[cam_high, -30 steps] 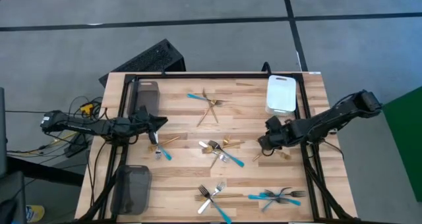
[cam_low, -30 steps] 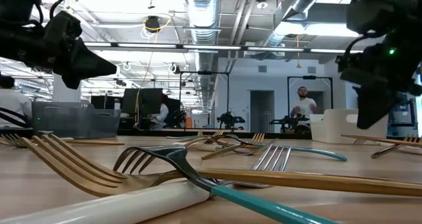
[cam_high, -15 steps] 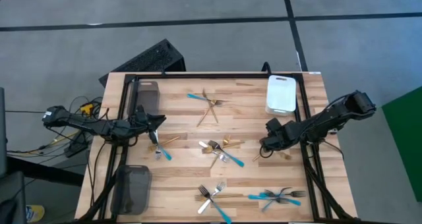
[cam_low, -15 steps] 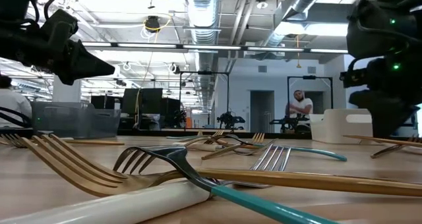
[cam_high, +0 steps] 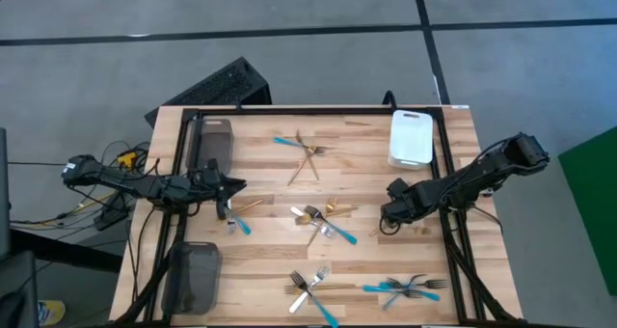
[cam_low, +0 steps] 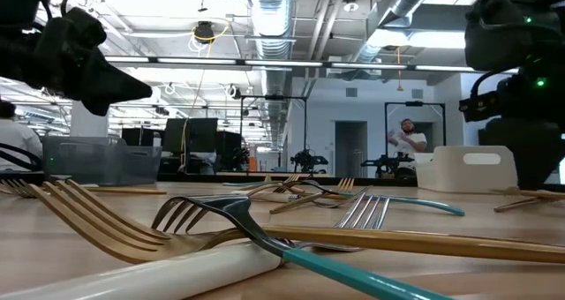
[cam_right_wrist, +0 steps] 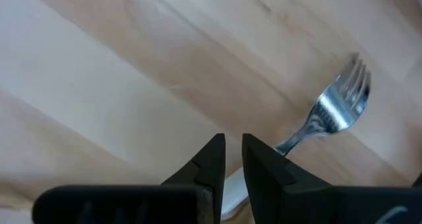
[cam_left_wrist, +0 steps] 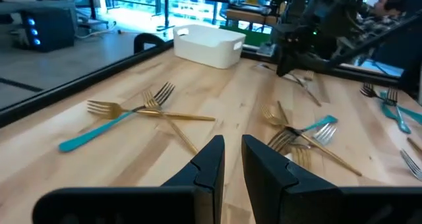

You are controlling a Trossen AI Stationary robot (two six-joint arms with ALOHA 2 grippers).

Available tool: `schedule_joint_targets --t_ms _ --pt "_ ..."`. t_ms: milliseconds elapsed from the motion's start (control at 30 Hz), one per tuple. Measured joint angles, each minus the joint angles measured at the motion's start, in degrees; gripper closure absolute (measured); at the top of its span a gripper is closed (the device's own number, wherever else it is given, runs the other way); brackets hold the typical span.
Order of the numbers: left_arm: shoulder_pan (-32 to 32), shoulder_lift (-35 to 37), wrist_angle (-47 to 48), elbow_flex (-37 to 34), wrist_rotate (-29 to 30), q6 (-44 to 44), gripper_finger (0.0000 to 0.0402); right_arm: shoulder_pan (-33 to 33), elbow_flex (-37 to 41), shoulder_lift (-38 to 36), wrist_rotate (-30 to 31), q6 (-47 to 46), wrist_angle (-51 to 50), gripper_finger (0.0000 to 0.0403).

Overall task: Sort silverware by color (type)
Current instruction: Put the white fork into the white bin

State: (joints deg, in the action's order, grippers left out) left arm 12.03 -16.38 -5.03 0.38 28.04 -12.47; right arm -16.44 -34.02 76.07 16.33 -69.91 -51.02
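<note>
We count three trays: one white tray [cam_high: 411, 137] and two grey trays [cam_high: 215, 138]. The silverware [cam_high: 324, 220] lies on the table [cam_high: 270, 256] in about five groups; the exact number of forks is hard to count. The left gripper [cam_high: 234, 185] hovers well above the table at the left side, fingers nearly together, holding nothing. The right gripper [cam_right_wrist: 229, 159], tilted down, stands just beside a silver fork [cam_right_wrist: 330, 112], almost closed and empty.
</note>
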Motion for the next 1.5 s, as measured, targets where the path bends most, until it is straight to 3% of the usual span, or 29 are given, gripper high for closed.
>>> schedule_joint_targets --t_ms 133,300,467,633,833,967,1133,1333,1500 --pt "0.0 0.0 -2.6 0.0 -6.0 4.4 0.0358 1.0 -0.7 0.0 0.2 3.8 0.0 0.0319" --pt "0.0 0.0 -7.1 0.0 -10.3 7.3 0.0341 3.3 -2.0 0.0 1.2 7.4 0.0 0.0273" --pt "0.0 -1.1 -6.9 0.0 -6.5 6.9 0.0311 6.8 -2.0 0.0 1.0 4.9 -2.6 0.0225" --pt "0.0 -3.5 -6.9 0.0 -3.3 5.0 0.0287 5.8 -2.5 -0.4 -0.1 3.0 -7.6 0.0209" --pt "0.0 -5.5 -7.1 0.0 8.6 3.5 0.0283 2.9 -4.3 -0.4 -2.0 5.2 -8.8 0.0208" --pt "0.0 -6.0 -9.3 0.0 10.1 3.3 0.0283 1.5 -2.9 -0.4 -0.8 1.3 -9.3 0.0208" --pt "0.0 -6.1 -13.8 0.0 10.3 5.6 0.0283 3.8 2.4 -0.4 -1.9 -2.9 -3.2 0.0208" --pt "0.0 -6.1 -16.3 0.0 10.2 7.4 0.0283 7.0 4.6 -0.6 -3.3 -0.6 1.2 0.0212" --pt "0.0 -6.1 -14.2 0.0 16.8 4.6 0.0283 9.3 4.0 -0.6 -6.4 4.0 3.5 0.0259"
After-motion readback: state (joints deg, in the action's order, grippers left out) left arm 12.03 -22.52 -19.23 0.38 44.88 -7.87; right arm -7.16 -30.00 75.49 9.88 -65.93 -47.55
